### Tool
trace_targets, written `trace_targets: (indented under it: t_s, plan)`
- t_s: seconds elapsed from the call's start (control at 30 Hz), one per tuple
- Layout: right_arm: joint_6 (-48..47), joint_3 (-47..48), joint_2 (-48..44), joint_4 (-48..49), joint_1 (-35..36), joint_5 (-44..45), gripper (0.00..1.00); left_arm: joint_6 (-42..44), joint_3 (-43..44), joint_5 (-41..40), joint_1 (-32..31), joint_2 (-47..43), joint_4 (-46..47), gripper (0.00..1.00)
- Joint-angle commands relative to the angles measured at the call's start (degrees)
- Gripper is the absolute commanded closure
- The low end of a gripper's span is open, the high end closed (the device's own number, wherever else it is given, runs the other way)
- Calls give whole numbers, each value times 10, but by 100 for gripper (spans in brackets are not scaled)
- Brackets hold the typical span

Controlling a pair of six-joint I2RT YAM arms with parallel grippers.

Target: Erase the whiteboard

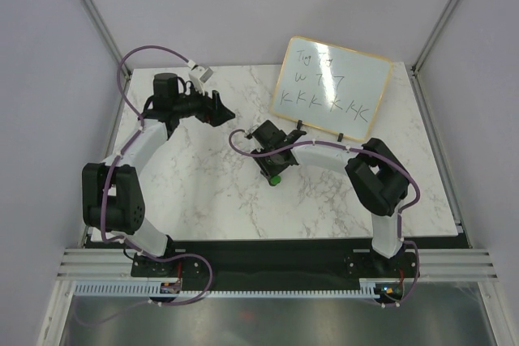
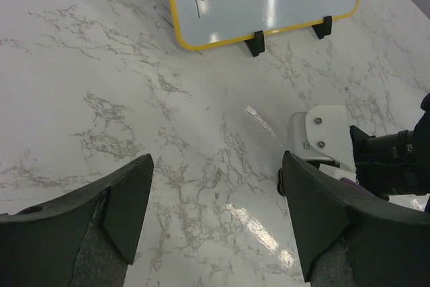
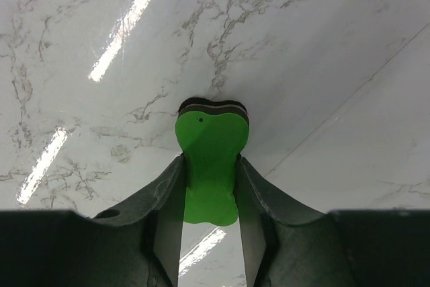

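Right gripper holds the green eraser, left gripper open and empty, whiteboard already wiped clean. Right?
Not the whiteboard: it carries black marker letters, clear in the top external view. The right gripper does hold the green eraser, and the left gripper is open and empty.

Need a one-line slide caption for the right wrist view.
Right gripper shut on the green eraser, poised over the marble table.

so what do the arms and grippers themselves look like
The left arm and right arm have white links with bulky black joints, and a purple cable loops along each. The left gripper and right gripper have matte dark grey, wedge-shaped fingers.
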Motion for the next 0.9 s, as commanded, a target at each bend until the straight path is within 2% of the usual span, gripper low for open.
trace_targets:
  t_s: [0.0,0.13,0.23,0.27,0.47,0.6,0.7,0.73,0.87]
  plan:
    - [-1,-1,0,7,-2,-1,61,6,10,15,-6,-22,0,16]
    - [-6,-3,-4,6,-2,-5,75,6,10,13,-8,-18,0,16]
    - [-13,-8,-14,10,-2,-1,91,0,17,10,-9,-9,-1,17]
    - [-15,-10,-18,10,-3,1,100,-3,23,7,-10,-4,-1,18]
    - [-32,-37,-85,27,-44,28,100,-13,92,-17,-34,46,-16,21]
    - [-50,-57,-167,55,-77,73,100,-28,156,-47,-65,105,-15,22]
    - [-56,-61,-212,75,-129,84,100,-34,238,-56,-87,177,-25,22]
    - [-56,-61,-221,82,-160,85,100,-52,283,-59,-92,221,-26,21]
    - [-73,-70,-267,127,-206,120,100,-110,412,-45,-105,335,-28,19]
